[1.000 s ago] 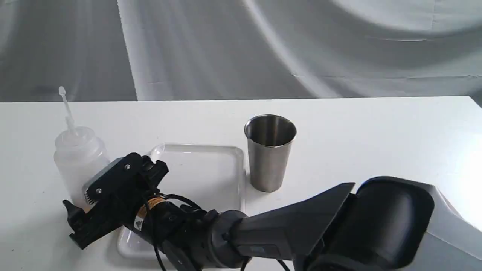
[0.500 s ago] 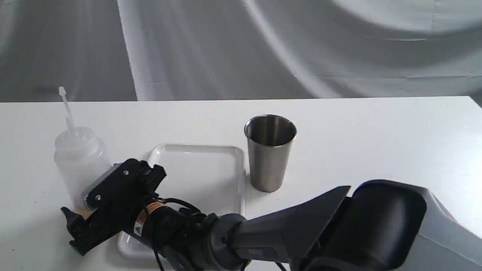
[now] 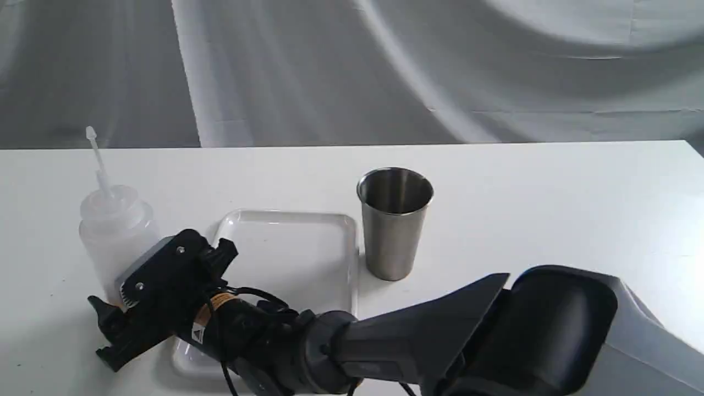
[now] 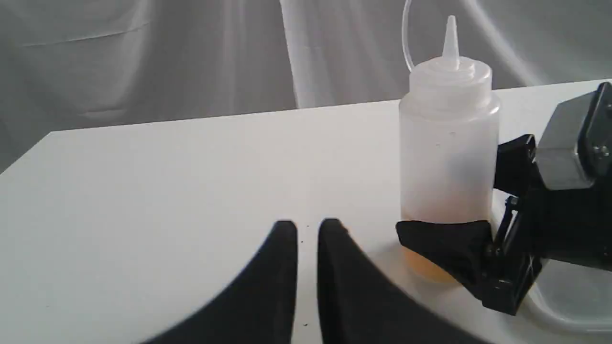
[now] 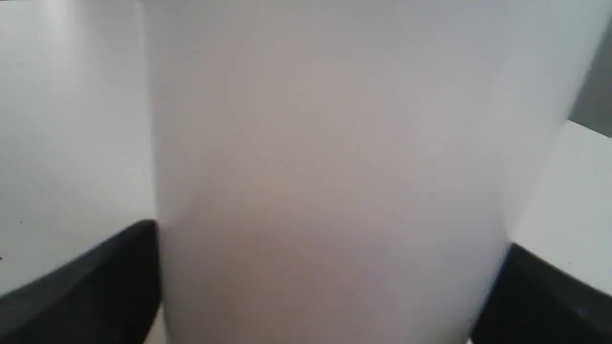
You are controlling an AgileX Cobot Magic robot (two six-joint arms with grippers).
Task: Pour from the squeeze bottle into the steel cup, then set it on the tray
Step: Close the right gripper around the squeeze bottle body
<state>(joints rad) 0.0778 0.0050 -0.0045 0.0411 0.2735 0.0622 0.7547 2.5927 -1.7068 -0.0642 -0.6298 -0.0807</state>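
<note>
The bottle (image 3: 113, 231) stands upright on the table (image 3: 550, 187), at 10 o'clock of the tray (image 3: 291, 213), with a little amber liquid at its foot. The right gripper (image 5: 330, 239) reaches in from the bottle's 4 o'clock, jaws wide astride its lower wall; whether they press it I cannot tell. The cup (image 3: 393, 242) stands just beside the tray at 2 o'clock. The left gripper (image 4: 307, 229) is nearly closed and empty, apart from the bottle.

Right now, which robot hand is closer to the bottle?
Right. The right gripper has a finger on each side of the bottle; the left gripper sits apart, beside it.
</note>
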